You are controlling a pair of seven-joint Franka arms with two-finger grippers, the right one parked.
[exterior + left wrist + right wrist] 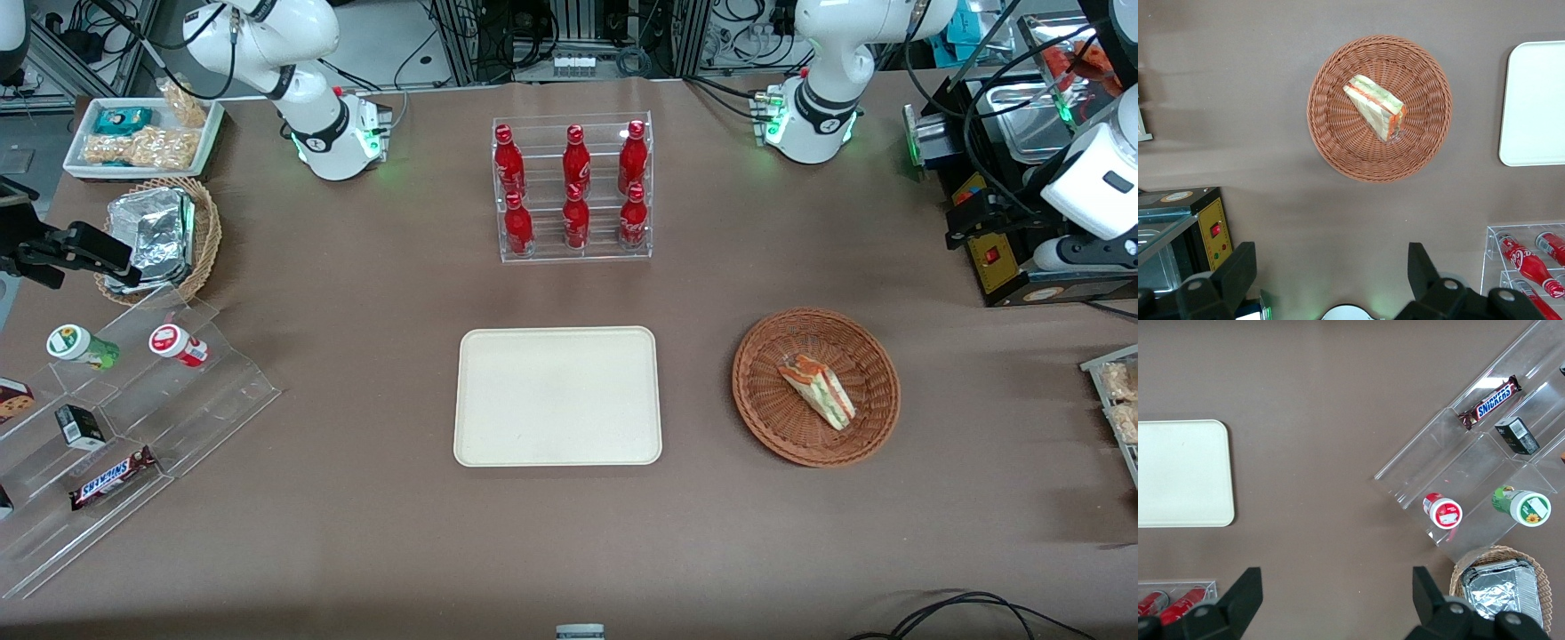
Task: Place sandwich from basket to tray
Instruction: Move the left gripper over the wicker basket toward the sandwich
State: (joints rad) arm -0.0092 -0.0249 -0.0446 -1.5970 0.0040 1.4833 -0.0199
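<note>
The small triangular wedge sandwich of pale bread with red, orange and green filling layers lies on its side in the round, shallow, reddish-brown woven wicker basket, roughly at the basket's middle and resting on the ribbed weave. Landmark for the rest is this basket: the flat rectangular cream-coloured plastic tray, smooth with rounded corners and a low rim, sits beside it toward the parked arm's end of the brown matte table, apart from it and bare. Farther from the front camera than the basket stands a clear acrylic stepped rack holding glossy red bottles. In the left wrist view, the left arm's gripper hangs high above the table at a spot farther from the front camera than the basket, its two black fingers spread wide apart and holding nothing; the sandwich's clear wrap seems to show as a faint sheen, though that is hard to confirm.
</note>
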